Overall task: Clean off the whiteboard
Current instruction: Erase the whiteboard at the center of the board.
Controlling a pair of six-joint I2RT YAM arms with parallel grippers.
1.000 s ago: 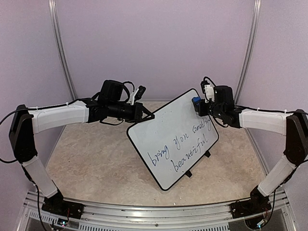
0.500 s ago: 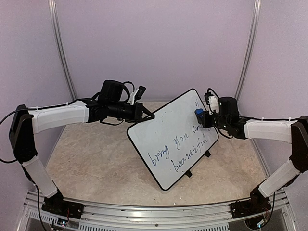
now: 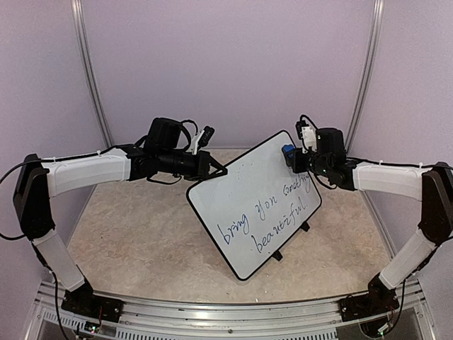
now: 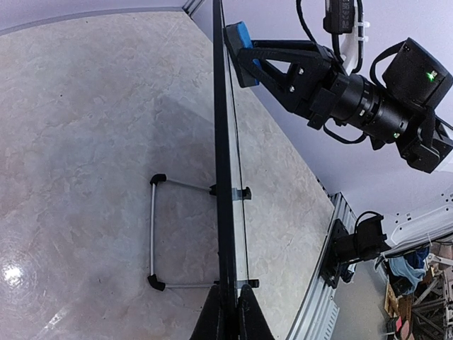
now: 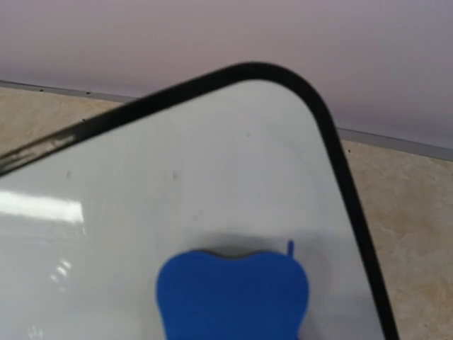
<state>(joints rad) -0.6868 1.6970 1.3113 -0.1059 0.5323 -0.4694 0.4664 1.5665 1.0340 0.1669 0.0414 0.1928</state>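
The whiteboard point(image 3: 241, 185) stands tilted on the table, with blue handwriting across its lower right half. My left gripper point(image 3: 216, 171) is shut on the board's upper left rim. In the left wrist view the board shows edge-on point(image 4: 222, 142) with my fingertips point(image 4: 232, 303) clamped on it. My right gripper point(image 3: 291, 157) is shut on a blue eraser point(image 3: 287, 151) pressed against the board's top right corner. The right wrist view shows the eraser point(image 5: 232, 294) on the white surface point(image 5: 177, 177) just below the rounded corner; the fingers are hidden there.
Two black clip feet point(image 3: 306, 227) hold the board's lower edge, and a wire kickstand point(image 4: 152, 234) props it from behind. Purple walls close in the back and sides. A metal rail point(image 3: 233, 312) runs along the near edge.
My right gripper swept the eraser down the board's right edge half a second ago and has come back up to the top corner. The left arm and board have not moved.
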